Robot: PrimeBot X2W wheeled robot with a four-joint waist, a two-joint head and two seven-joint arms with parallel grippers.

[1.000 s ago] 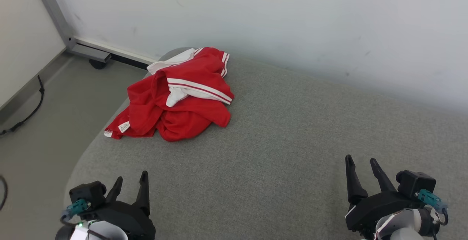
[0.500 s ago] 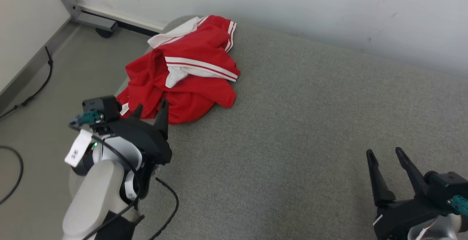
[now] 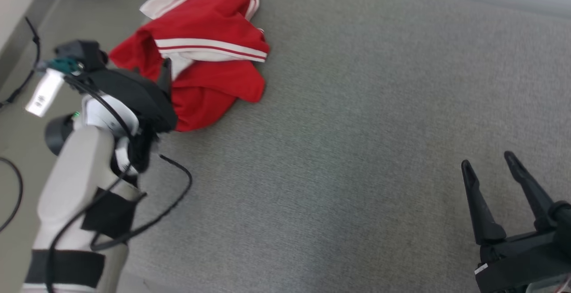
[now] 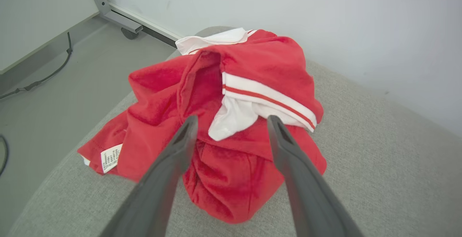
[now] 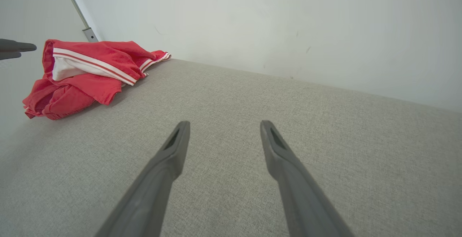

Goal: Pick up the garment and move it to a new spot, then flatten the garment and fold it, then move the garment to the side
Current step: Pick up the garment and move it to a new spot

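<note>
Pickup step, grasp not yet made. Left gripper (image 4: 231, 121) has its jaws wide apart and empty, with the crumpled red garment (image 4: 260, 64) just ahead and between the tips, at the corner of the pad (image 4: 379, 150). Right gripper (image 5: 222, 125) is also spread and empty, garment well off to its left. Next, probably: lower onto the bunched fold, pinch, lift.

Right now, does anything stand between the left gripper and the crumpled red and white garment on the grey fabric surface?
Nothing visible does. The open left gripper points straight at the crumpled red and white garment, close to its near edge, with no other object between them.
</note>
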